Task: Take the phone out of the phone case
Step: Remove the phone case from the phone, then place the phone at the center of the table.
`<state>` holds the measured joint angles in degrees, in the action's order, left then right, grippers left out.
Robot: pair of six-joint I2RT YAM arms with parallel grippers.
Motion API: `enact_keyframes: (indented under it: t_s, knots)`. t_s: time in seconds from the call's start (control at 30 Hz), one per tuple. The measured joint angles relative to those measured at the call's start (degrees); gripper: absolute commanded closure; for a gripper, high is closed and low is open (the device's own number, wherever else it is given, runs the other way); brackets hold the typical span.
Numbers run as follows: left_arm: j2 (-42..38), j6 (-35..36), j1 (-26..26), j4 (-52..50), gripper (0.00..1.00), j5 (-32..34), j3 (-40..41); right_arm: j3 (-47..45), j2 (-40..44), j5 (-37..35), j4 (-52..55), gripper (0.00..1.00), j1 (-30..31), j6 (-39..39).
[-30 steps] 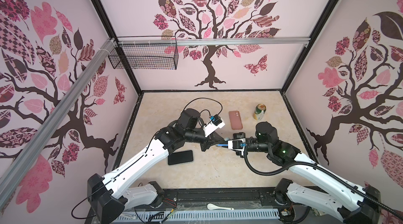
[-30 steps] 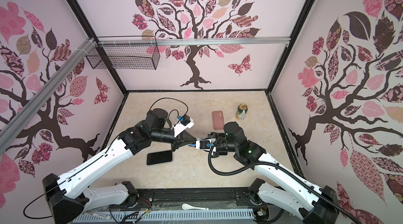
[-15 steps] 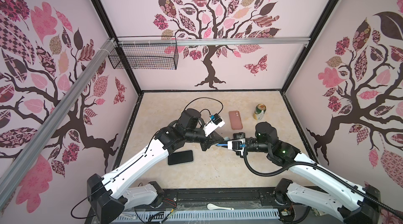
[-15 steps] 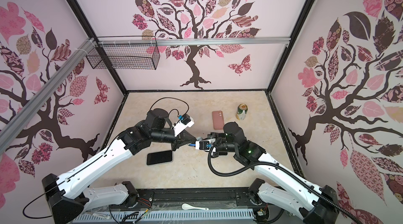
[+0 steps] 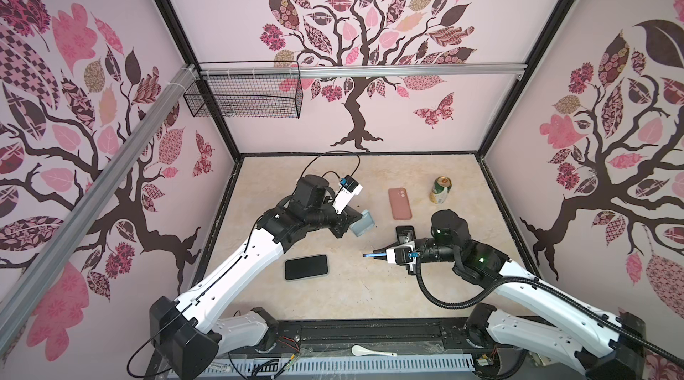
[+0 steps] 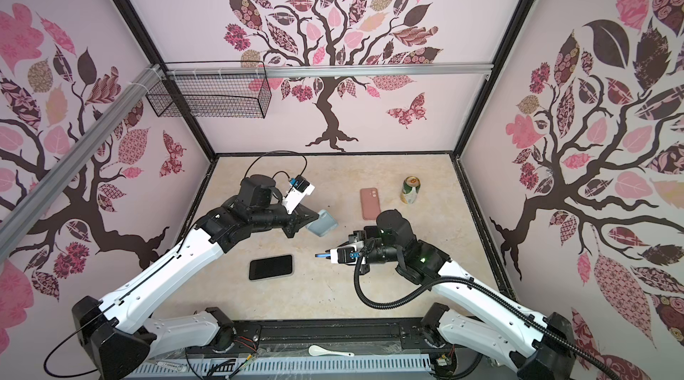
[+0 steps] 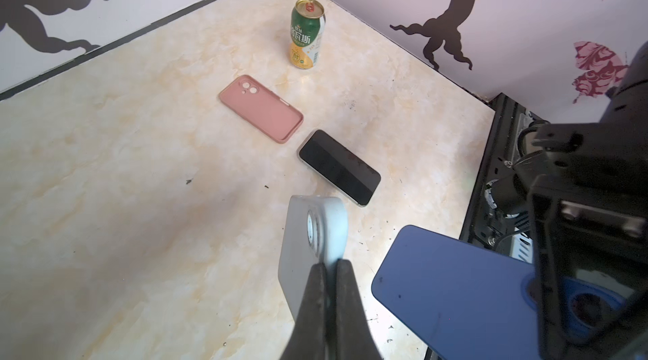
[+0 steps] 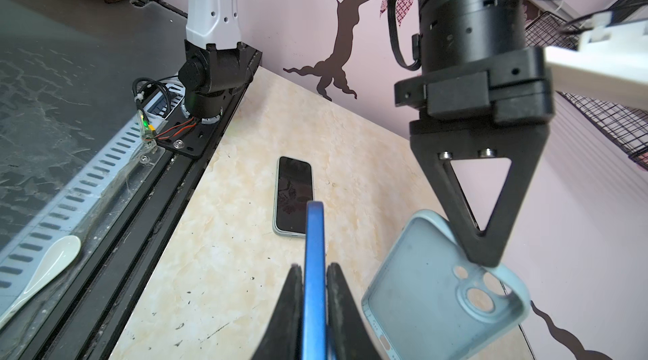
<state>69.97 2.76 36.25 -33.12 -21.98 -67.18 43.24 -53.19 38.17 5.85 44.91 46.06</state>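
Above marble tabletop (image 5: 333, 300), left tool (image 7: 331, 267) grips empty case (image 7: 301, 256); right tool (image 8: 314, 269) grips blue phone (image 8: 314, 235) edge-up, pointing leftward.

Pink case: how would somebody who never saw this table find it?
On the beige marble table, look toward the back wall with the tree trunk. The pink case lies flat, beside the upright green-and-yellow can. It is the only pink thing on the table; the pale grey-blue case is held in the air.

1. I see a pink case (image 5: 400, 203) lying flat, with a green can (image 5: 440, 190) upright near it.
2. A black phone (image 7: 339, 167) lies by that case; a second phone (image 5: 306, 267) lies nearer the front.
3. A wire basket (image 5: 244, 95) hangs on the back rail; a white spoon (image 5: 372, 351) lies out front.
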Motion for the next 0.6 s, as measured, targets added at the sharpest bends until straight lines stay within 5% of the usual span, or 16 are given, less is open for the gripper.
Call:
enact_keyframes:
  t_s: [0.23, 0.6]
  knots:
    - [-1.5, 0.0, -0.4, -0.3, 1.00, 2.5, 0.1, -0.2, 0.5, -2.3, -1.4, 1.00, 0.0, -5.4]
    - [-12.5, -2.0, -3.7, -0.3, 1.00, 5.6, 8.2, 2.3, -8.9, -8.0, 0.1, 1.00, -3.8, -31.0]
